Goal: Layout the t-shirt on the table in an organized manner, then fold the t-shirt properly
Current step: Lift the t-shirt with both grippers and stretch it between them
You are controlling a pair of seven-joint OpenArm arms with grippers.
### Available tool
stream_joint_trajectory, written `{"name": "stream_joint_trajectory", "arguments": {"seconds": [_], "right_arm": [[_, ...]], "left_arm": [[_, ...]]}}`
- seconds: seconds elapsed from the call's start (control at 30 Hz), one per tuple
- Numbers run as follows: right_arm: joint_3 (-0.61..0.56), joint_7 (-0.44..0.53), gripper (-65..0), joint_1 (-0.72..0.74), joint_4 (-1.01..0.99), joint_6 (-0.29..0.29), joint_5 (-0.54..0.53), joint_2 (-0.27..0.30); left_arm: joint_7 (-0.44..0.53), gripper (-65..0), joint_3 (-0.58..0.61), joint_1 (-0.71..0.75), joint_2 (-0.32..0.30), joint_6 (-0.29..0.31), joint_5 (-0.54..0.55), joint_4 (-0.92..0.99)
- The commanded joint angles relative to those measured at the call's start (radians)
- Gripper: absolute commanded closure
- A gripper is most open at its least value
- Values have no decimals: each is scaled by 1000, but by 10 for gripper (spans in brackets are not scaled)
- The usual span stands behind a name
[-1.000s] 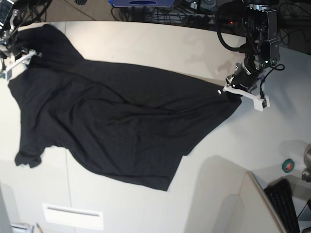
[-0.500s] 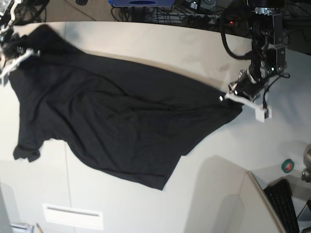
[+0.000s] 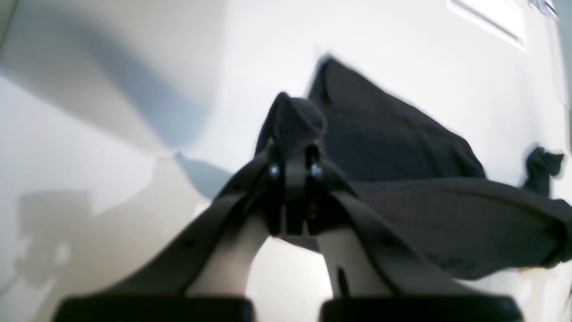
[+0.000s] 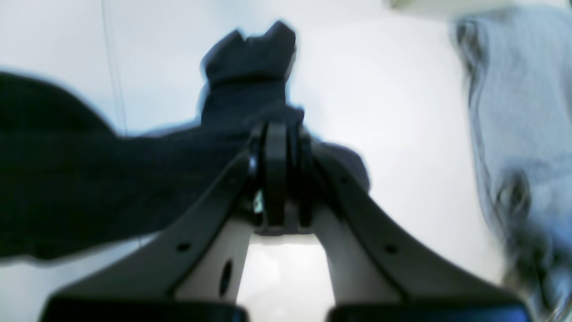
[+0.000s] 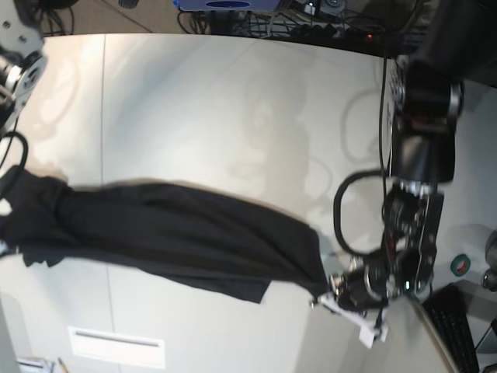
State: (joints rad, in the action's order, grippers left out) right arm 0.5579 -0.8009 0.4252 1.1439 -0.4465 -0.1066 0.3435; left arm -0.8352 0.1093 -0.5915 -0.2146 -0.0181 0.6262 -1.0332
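Note:
The black t-shirt (image 5: 171, 233) hangs as a long narrow band stretched between my two grippers, over the near half of the off-white table (image 5: 217, 101). My left gripper (image 5: 330, 299) is shut on the shirt's right end. The left wrist view shows that gripper (image 3: 292, 172) pinching a bunched edge of the t-shirt (image 3: 402, 147). My right gripper (image 4: 277, 147) is shut on the other end of the t-shirt (image 4: 89, 179), with a tuft of cloth sticking out past its tips. In the base view that end lies at the left edge. No print shows.
A small white rectangular plate (image 5: 116, 346) lies near the table's front edge, below the shirt. A green tape roll (image 5: 461, 265) and a black keyboard (image 5: 458, 326) sit at the right. Cables run along the far edge. A blurred grey mass (image 4: 514, 134) fills the right wrist view's right side.
The shirt lay spread flat at the far side. Now both arms have drawn it toward the near edge, pulled taut into a band. The right gripper has closed on its end.

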Motion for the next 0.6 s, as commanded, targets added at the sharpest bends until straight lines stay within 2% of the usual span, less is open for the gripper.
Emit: {"name": "stream_joint_trajectory", "arguments": {"seconds": [0.0, 0.13, 0.27, 0.43, 0.57], "right_arm": [[-31, 59, 0, 70, -41, 5, -2, 38], [-134, 176, 0, 231, -213, 7, -2, 91], [-193, 199, 0, 387, -259, 7, -2, 128], [-258, 193, 0, 571, -226, 7, -2, 187], [-313, 189, 0, 631, -95, 7, -2, 230]], "left_arm": [[52, 0, 20, -81, -1, 2, 4, 37], [195, 0, 120, -256, 16, 2, 4, 233], [271, 0, 155, -410, 43, 2, 5, 331], [279, 0, 152, -586, 47, 2, 13, 313], [278, 0, 151, -657, 45, 2, 13, 215]]}}
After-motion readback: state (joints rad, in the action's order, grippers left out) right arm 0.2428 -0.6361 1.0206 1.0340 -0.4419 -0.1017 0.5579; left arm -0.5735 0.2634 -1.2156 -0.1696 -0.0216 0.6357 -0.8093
